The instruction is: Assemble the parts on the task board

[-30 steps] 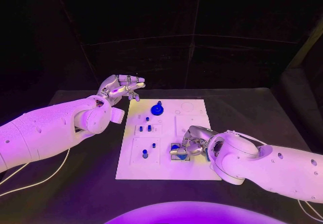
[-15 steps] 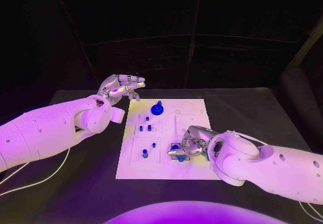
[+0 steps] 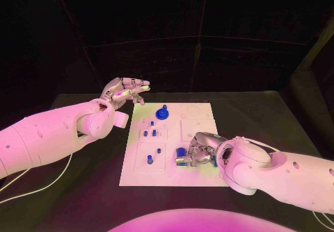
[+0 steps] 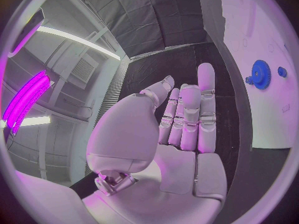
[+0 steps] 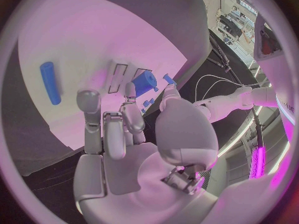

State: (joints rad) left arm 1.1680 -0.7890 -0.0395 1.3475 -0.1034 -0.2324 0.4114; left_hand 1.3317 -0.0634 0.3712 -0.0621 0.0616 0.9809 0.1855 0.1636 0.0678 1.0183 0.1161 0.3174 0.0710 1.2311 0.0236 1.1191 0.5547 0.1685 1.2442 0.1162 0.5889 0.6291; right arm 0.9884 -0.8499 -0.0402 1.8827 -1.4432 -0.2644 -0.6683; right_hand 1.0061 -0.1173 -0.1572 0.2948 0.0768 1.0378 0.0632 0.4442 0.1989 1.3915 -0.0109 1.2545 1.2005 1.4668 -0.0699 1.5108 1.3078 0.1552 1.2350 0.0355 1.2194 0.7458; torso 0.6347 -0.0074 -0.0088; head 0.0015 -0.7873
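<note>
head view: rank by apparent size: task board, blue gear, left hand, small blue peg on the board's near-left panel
1. task board
2. left hand, raised at the board's far-left corner
3. blue gear
4. small blue peg

The hand sits nearer the camera, so its rank is apparent only.

Bare task board lies between the flat gear and right robot hand.

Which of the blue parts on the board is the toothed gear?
The round blue gear at the board's far end, nearest the left hand; the others are small pegs and blocks.

White task board, blue parts, black table, silver fingers, white arms
</note>
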